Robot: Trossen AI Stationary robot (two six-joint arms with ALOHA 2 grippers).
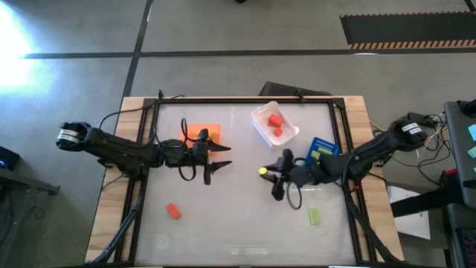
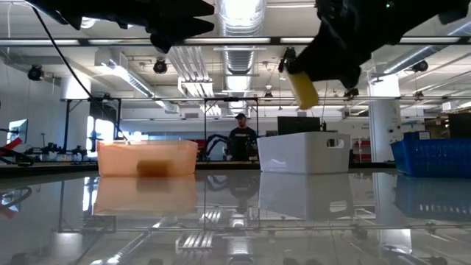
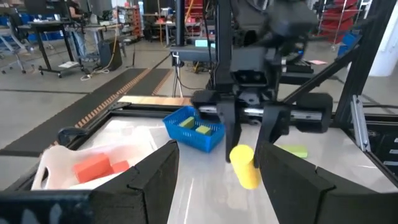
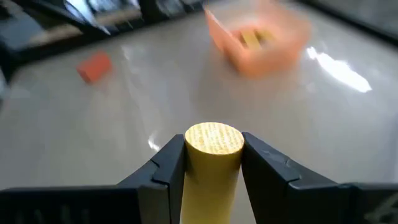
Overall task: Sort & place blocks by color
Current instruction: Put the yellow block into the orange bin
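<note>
Yellow is the colour of the peg point(image 4: 214, 155) that the right gripper point(image 1: 269, 173) holds up in the air, above the middle of the table point(image 1: 238, 231). Its two fingers point(image 4: 165, 163) are closed tight on the peg, one on each side. The peg is round like a stick, not flat like a block.

The orange bin point(image 1: 204, 134) sits to the left and already has something yellow in it, so that looks like the home for this peg. To do the step well, the right arm should carry the peg level across to the left gripper, and only let go once the left has closed on it, so the peg does not fall.

The left gripper point(image 1: 216, 160) waits with its fingers point(image 3: 149, 180) spread wide and empty, just beside the orange bin. It is there to take the peg from the right one.

A red block point(image 1: 173, 211) and a green block point(image 1: 314, 216) lie on the near part of the table.
</note>
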